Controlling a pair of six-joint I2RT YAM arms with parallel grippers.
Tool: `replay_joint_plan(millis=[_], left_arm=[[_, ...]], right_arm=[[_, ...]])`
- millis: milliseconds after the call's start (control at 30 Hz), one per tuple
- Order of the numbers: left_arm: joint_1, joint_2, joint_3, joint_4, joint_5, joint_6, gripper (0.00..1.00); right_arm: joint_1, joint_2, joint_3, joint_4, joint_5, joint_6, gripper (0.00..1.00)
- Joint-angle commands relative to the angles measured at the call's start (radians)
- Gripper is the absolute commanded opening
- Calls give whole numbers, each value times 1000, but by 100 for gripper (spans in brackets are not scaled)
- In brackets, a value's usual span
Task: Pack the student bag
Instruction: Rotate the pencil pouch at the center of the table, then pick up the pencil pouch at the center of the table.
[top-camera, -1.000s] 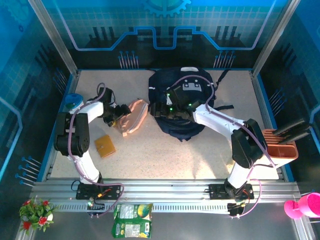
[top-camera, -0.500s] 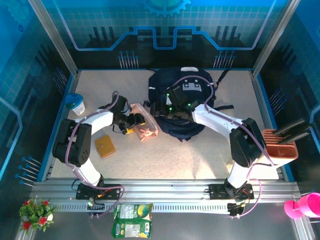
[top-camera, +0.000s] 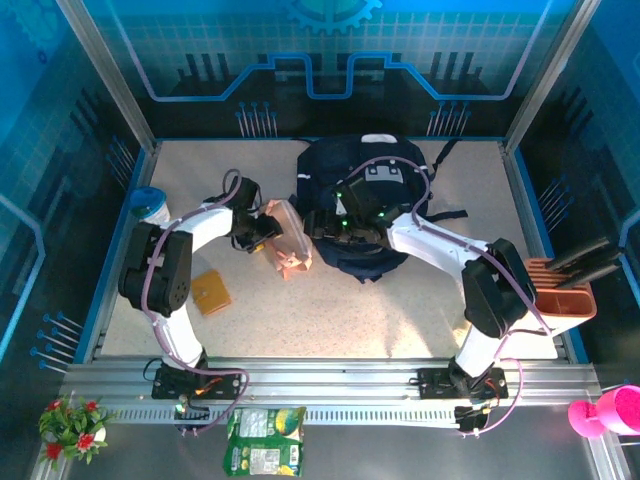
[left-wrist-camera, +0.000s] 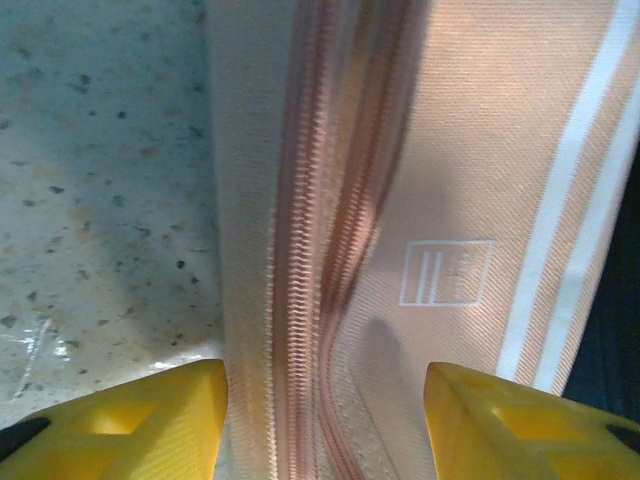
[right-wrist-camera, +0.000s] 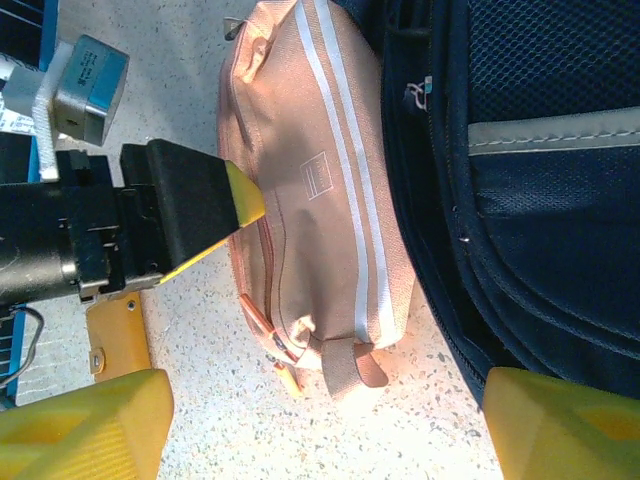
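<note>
The student bag (top-camera: 328, 165) lies at the back middle of the table, dark navy with a white patch; its side fills the right of the right wrist view (right-wrist-camera: 540, 230). A pink pencil pouch (top-camera: 288, 238) with white stripes stands on its edge right against the bag's left side. My left gripper (top-camera: 266, 230) is shut on the pouch (left-wrist-camera: 400, 150), whose zipper runs up between the yellow fingertips (left-wrist-camera: 150, 420). My right gripper (top-camera: 335, 222) hangs open above the pouch's near end (right-wrist-camera: 320, 200) and the bag's edge, with nothing between its fingers.
A tan wallet (top-camera: 210, 291) lies on the table at front left of the pouch. A blue and white cup (top-camera: 148, 203) stands at the far left edge. An orange holder (top-camera: 565, 290) sits at the right edge.
My left gripper has carried the pouch to the right, up against the bag, and turned it onto its edge while its jaws narrowed. The right arm has hardly moved.
</note>
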Motion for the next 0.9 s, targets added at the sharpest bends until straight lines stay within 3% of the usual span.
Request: replay_joint_plan(millis=[0,200,333,400,567,867], left_arm=[[7,21,30,-38,-37,-27,52],[7,24,33,-39,-44,-28,27],[17,-23,16,-24,-49,-21,16],[35,-67,-11,2,-26,-31,12],[99,-221,-118,119,88,-106,8],[132,-440,-251,383,227,-386,9]], right_arm=[[-12,-39,-17,12,16,1,82],[-16,-49,-31,20,-6,-29,86],[-17,-79,-77,69,11,-33,100],[-20,-88,-91,89,4,-33,100],[-22,-97,-132,185,-48,-1,100],[-22,-91,-206,587,-152,246,100]])
